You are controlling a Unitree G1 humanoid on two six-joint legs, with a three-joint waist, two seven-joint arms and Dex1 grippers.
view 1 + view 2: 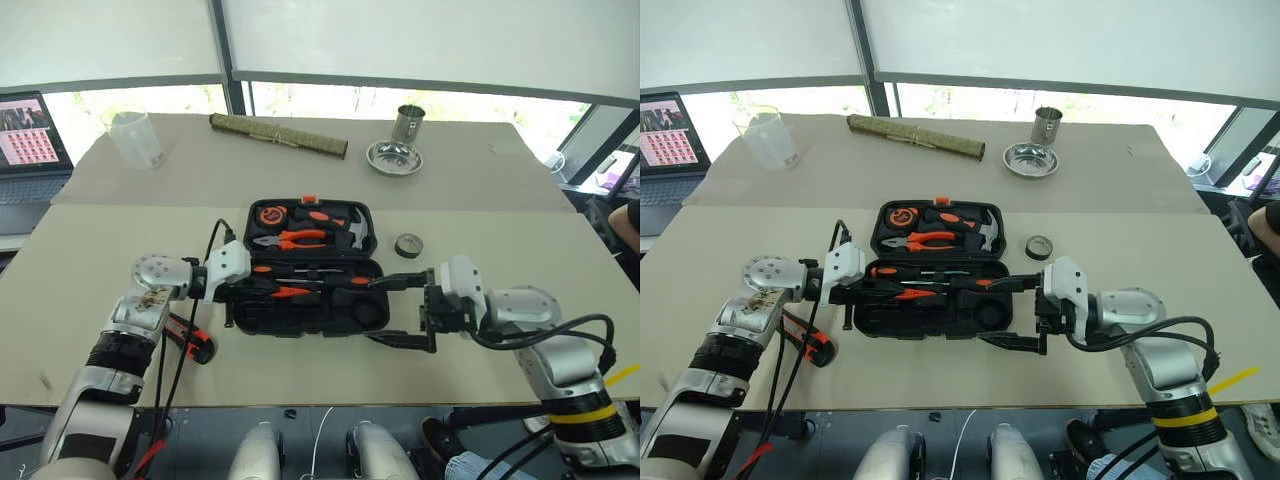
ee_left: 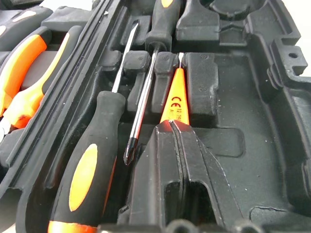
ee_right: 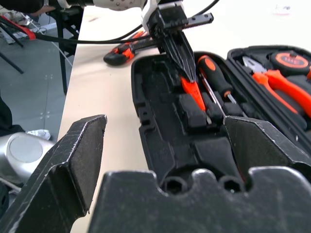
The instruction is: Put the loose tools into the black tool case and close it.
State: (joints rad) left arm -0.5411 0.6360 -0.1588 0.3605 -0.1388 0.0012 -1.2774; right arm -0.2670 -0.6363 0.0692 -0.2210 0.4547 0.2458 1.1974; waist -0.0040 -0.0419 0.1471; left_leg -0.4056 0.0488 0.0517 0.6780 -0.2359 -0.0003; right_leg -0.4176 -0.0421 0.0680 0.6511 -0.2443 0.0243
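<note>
Table (image 1: 120,300), beige, spanning the scene

Black tool case (image 1: 300,315), open at table centre, lid half lying far, tray half near; latch not yet fastened

Lid half: orange-handled pliers (image 1: 290,239), steel-headed hammer (image 1: 357,232) and a round orange-black item seated in moulded slots

Tray half: two long screwdrivers (image 2: 87,165) with orange-black handles lying along the far slots; judged stowed

Right gripper (image 1: 400,310), at the right end of the case, fingers spread wide on either side of the case's end wall, holding nothing

Left gripper (image 3: 181,56), reaching in from the left end of the case, fingers pressed together, tips resting on the butt end of the small slim orange screwdriver (image 2: 176,94), which lies in its slot just near of the long pair; whether pinched or merely pushed down, not discernible

Utility knife (image 1: 195,345), orange-black, loose on the table left of the case under the left arm; still to be packed

Small dark tape roll (image 1: 408,245), loose on the table just right of the lid half; still to be packed

Judged progress: about half; knife, tape and closing the case remain
</note>
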